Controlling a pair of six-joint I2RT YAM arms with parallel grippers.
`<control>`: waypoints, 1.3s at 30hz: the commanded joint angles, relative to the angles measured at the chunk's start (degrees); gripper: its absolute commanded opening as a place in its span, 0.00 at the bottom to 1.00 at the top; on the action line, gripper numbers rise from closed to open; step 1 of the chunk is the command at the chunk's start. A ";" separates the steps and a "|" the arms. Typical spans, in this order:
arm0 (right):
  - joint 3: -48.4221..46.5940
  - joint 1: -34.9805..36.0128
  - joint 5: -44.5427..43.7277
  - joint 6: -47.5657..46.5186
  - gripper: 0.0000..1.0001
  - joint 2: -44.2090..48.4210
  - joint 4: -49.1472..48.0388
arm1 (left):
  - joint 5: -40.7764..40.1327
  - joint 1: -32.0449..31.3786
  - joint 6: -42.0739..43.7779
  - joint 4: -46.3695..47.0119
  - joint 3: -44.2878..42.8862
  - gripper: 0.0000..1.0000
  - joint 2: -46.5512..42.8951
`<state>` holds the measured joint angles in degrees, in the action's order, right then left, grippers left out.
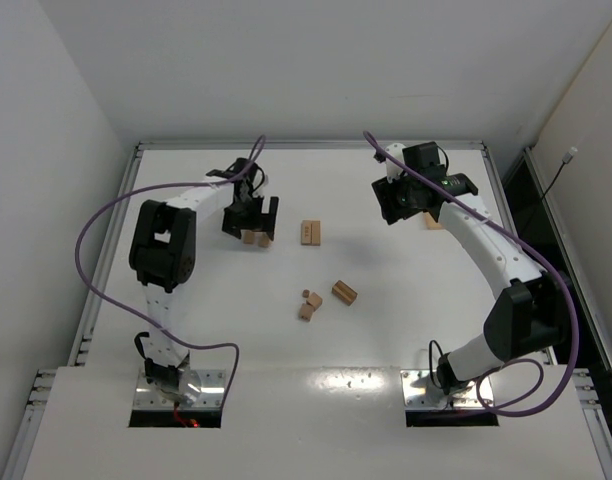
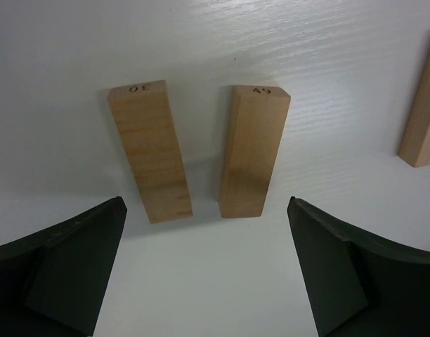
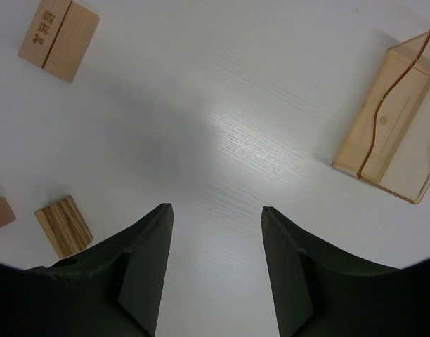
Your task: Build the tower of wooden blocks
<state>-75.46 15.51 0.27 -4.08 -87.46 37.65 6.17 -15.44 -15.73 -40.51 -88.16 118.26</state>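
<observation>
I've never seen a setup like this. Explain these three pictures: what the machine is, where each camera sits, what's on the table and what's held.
These are two robot arms bolted to the near edge of a white table. The overhead view looks down from behind them: the left arm on the left, the right arm on the right. The other two pictures come from a camera on each wrist, so the dark shapes at the bottom are that arm's own fingers. The left pincer hangs open over two wooden planks standing on end side by side, apart. The right pincer is open too, over bare table, with an amber plastic box to one side. More small wooden blocks lie loose mid-table. Nothing is held, and no tower stands yet.
</observation>
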 commanded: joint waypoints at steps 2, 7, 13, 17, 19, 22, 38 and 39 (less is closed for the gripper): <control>-1.53 0.31 0.34 0.03 0.51 1.24 -1.26 | -0.02 -1.25 1.05 0.08 -3.51 0.99 1.10; -2.05 0.31 0.34 0.03 0.51 1.24 -1.26 | -0.02 -1.87 1.05 0.08 -4.74 0.99 2.94; -2.59 0.31 0.34 0.03 0.51 0.71 -1.26 | -2.57 -1.87 0.53 0.61 -5.26 0.99 6.28; -2.59 0.31 -0.19 0.03 0.51 0.71 -1.26 | -5.11 -2.93 -0.18 1.14 -5.88 0.99 6.81; -2.59 0.31 -0.19 0.03 0.51 0.71 -1.26 | -6.16 -3.54 -0.18 1.14 -5.88 0.99 6.81; -2.59 0.31 -0.19 0.03 0.51 0.10 -1.26 | -7.31 -4.77 -1.32 1.14 -5.88 0.93 7.42; -2.59 -0.21 -0.19 0.03 0.51 0.10 -1.26 | -10.12 -8.64 -3.61 2.72 -2.54 0.66 6.28; -2.59 -0.21 -0.19 0.03 0.51 0.10 -1.26 | -10.13 -8.64 -3.61 2.72 -2.54 0.66 6.28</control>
<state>-75.46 15.51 0.23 -4.08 -87.57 37.71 -4.60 -22.26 -17.89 -38.52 -92.68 123.59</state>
